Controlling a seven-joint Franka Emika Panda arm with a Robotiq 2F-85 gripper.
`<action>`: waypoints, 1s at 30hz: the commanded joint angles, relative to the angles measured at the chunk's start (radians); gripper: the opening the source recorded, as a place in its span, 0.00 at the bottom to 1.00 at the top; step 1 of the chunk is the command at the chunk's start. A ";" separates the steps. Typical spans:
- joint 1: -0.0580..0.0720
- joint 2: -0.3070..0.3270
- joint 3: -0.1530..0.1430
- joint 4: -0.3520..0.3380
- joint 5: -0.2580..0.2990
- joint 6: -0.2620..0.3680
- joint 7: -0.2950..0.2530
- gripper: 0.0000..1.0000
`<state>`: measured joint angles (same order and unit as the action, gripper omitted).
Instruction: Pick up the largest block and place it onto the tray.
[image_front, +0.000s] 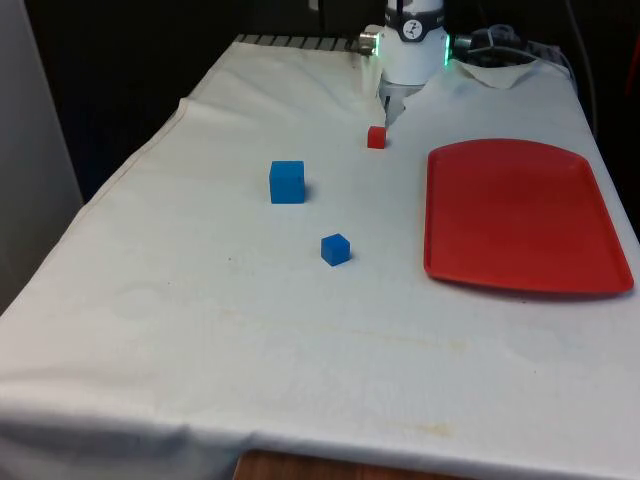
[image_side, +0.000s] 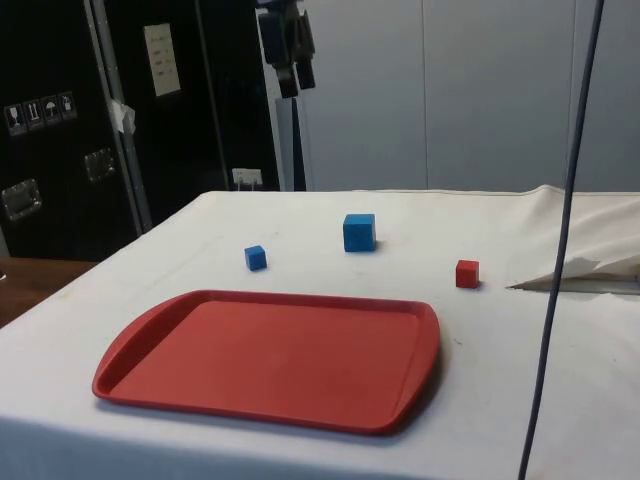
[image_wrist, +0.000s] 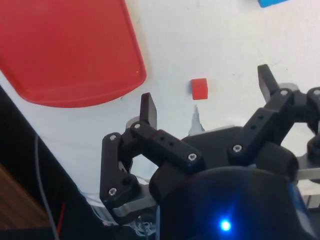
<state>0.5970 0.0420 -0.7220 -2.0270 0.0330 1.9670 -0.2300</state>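
The fingers (image_wrist: 207, 97) are seen spread wide apart with nothing between them, held high above the desk (image_front: 250, 330); one fingertip (image_wrist: 148, 107) and the other are both clear of every block. In the side view the fingers (image_side: 288, 75) hang well above the cloth. Below them, near the desk's far end, a small red block (image_front: 376, 137) rests on the cloth, apart from the tray. The red tray (image_front: 520, 215) lies along the desk's edge on the front view's right and carries nothing. The largest block, a blue cube (image_front: 287, 181), stands near the desk's middle, untouched. A smaller blue block (image_front: 335, 249) sits nearer the front edge. No writing can be read on the blocks or tray.
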 joint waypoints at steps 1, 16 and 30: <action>-0.001 -0.017 -0.004 -0.026 -0.016 0.028 0.000 1.00; -0.019 0.000 -0.055 -0.141 0.000 0.179 -0.082 1.00; -0.028 0.072 -0.099 -0.193 0.053 0.311 -0.165 1.00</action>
<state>0.5720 0.1200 -0.8250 -2.2170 0.0830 2.2720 -0.3940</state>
